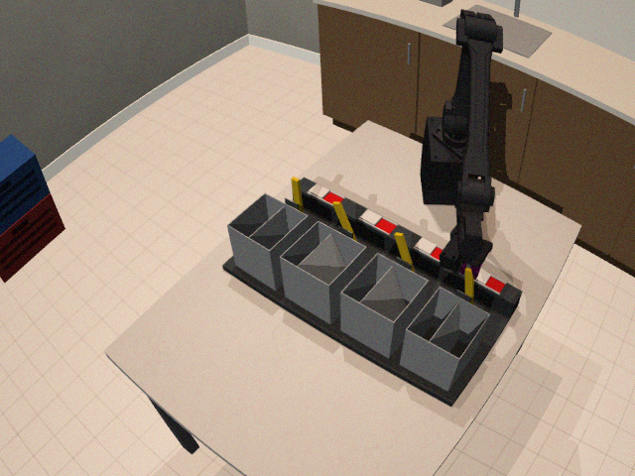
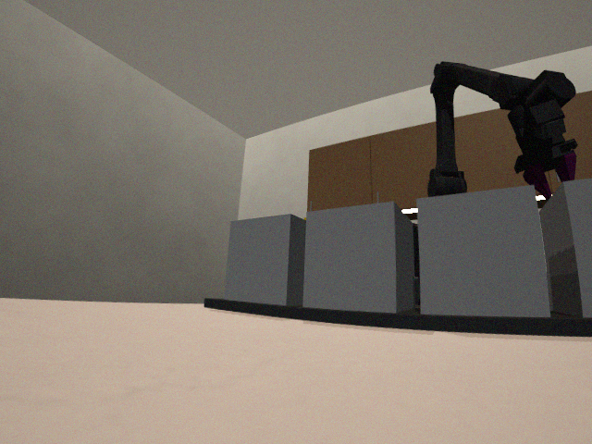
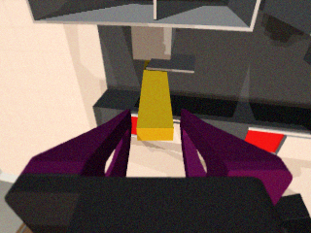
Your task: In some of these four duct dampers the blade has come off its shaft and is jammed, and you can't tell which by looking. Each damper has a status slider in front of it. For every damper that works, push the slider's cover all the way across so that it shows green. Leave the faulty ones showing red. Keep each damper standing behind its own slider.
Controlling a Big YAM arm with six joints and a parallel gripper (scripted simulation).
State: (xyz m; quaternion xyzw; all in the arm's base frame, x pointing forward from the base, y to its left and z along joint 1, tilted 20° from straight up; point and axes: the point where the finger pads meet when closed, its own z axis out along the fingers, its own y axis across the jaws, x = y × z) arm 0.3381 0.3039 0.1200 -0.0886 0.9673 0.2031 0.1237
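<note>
Four grey open-topped dampers [image 1: 382, 301] stand in a row on a dark base plate, each with a slanted blade inside and a yellow lever behind it. Behind them runs a rail of status sliders [image 1: 378, 221]; all four show red beside a white cover. My gripper [image 1: 467, 269] hangs low at the right-most damper [image 1: 444, 335], over its yellow lever [image 1: 468, 283]. In the wrist view the purple fingers stand partly open on either side of the lever's tip [image 3: 155, 104], with small gaps on both sides. A neighbouring slider's red patch [image 3: 263, 141] shows to the right.
The arm's black base [image 1: 445, 164] sits on the table behind the slider rail. Brown cabinets with a counter and sink [image 1: 512, 76] line the far wall. A blue and red box [image 1: 20, 204] stands at the left edge of the room.
</note>
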